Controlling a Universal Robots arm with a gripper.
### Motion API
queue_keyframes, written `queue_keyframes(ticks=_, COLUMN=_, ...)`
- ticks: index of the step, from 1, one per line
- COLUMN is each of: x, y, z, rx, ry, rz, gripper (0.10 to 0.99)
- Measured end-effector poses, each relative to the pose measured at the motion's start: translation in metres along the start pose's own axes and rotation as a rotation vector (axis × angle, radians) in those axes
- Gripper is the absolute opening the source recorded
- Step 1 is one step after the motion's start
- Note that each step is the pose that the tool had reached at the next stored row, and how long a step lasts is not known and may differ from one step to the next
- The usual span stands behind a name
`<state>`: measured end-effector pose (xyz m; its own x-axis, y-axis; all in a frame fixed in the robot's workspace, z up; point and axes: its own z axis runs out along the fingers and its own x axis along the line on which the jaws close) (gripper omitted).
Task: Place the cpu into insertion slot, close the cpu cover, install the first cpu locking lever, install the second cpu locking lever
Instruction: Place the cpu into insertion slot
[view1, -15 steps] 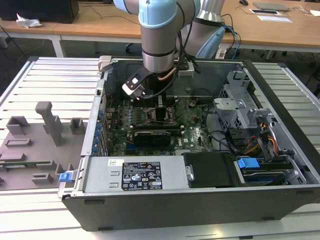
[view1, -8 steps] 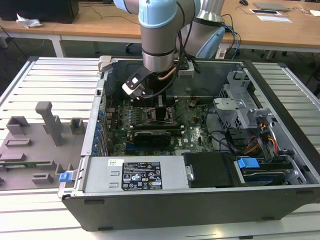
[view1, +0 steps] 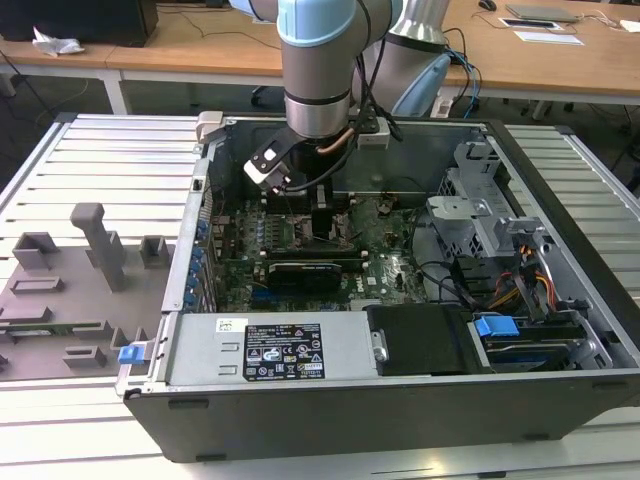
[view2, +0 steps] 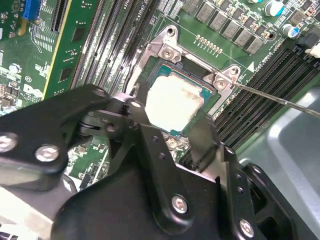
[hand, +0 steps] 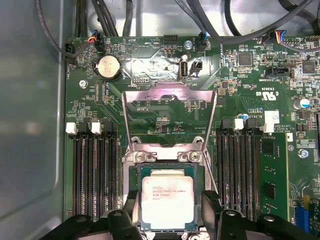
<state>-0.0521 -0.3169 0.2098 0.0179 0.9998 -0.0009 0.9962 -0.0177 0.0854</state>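
Inside the computer case (view1: 400, 400), cpu (hand: 167, 200) in insertion slot (hand: 199, 176), between spread jaws of the tool (hand: 169, 212).

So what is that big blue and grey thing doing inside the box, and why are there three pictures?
That is a robot arm reaching down into an open computer case. One picture comes from a camera standing off the arm, so it sees the whole scene. The other two come from cameras riding near the arm's wrist, looking closely at the green board inside. The gripper, the arm's grasping end, is down at the square socket. The cpu, a small silvery chip, lies in that socket, with the gripper on either side of it. It is not squeezing the chip. The cover, a thin metal frame, is swung open, not down over the chip. Beside the case, at the exterior view's left, lies a grey tray with blocks standing on it.
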Motion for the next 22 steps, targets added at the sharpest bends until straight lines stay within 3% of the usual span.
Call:
queue_keyframes(ticks=1, x=0.0000, y=0.0000, z=0.0000, rx=0.000, ry=0.0000, rz=0.000, gripper=0.533)
queue_keyframes(ticks=2, x=0.0000, y=0.0000, z=0.0000, rx=0.000, ry=0.0000, rz=0.000, gripper=0.533)
queue_keyframes(ticks=3, x=0.0000, y=0.0000, z=0.0000, rx=0.000, ry=0.0000, rz=0.000, gripper=0.408)
queue_keyframes(ticks=4, x=0.0000, y=0.0000, z=0.0000, rx=0.000, ry=0.0000, rz=0.000, gripper=0.349)
queue_keyframes(ticks=6, x=0.0000, y=0.0000, z=0.0000, rx=0.000, ry=0.0000, rz=0.000, gripper=0.349)
queue_keyframes(ticks=7, x=0.0000, y=0.0000, z=0.0000, rx=0.000, ry=0.0000, rz=0.000, gripper=0.231)
queue_keyframes(ticks=9, x=0.0000, y=0.0000, z=0.0000, rx=0.000, ry=0.0000, rz=0.000, gripper=0.110)
queue_keyframes(ticks=14, x=0.0000, y=0.0001, z=-0.0011, rx=0.000, ry=-0.0002, rz=0.000, gripper=0.106)
queue_keyframes(ticks=17, x=0.0000, y=0.0008, z=-0.0093, rx=0.000, ry=0.0006, rz=0.000, gripper=0.106)
queue_keyframes(ticks=19, x=0.0000, y=0.0024, z=-0.0275, rx=0.000, ry=0.0006, rz=0.000, gripper=0.106)
queue_keyframes(ticks=22, x=0.0001, y=0.0036, z=-0.0418, rx=0.000, ry=0.0005, rz=0.000, gripper=0.106)
